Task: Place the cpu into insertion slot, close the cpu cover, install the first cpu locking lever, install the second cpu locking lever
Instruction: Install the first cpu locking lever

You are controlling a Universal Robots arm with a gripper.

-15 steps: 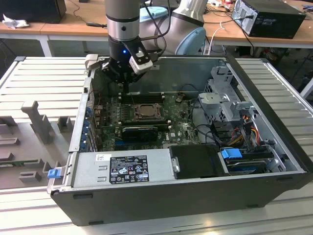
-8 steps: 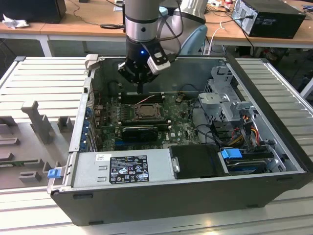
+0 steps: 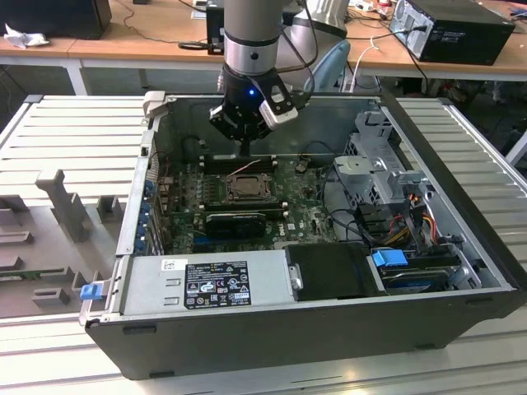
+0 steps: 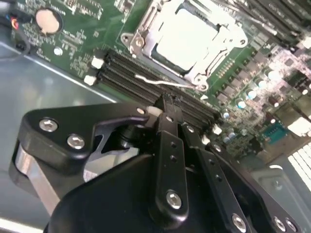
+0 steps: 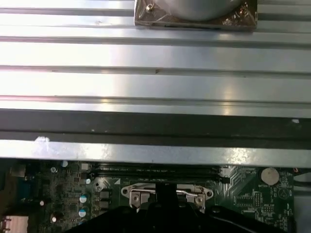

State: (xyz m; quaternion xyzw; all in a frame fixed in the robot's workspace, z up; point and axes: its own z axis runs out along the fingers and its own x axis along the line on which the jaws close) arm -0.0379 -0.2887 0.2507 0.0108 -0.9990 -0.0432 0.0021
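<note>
Squarely seated, pale silvery cpu (image 4: pixel 187 36), framed by metal cpu cover (image 4: pixel 143 34), pincer (image 4: pixel 164 101) clenched over memory slots (image 4: pixel 129 77)

A ribbed silvery metal surface (image 3: pixel 74 132) carries an open dark-grey computer tower case (image 3: pixel 288 337) lying on its side, with grey moulded fixture blocks (image 3: pixel 62 202) beside it at the exterior view's left.

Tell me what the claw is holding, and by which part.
Nothing seems held: the claw is shut, its tips beside the thin wire lever next to the chip socket.
</note>
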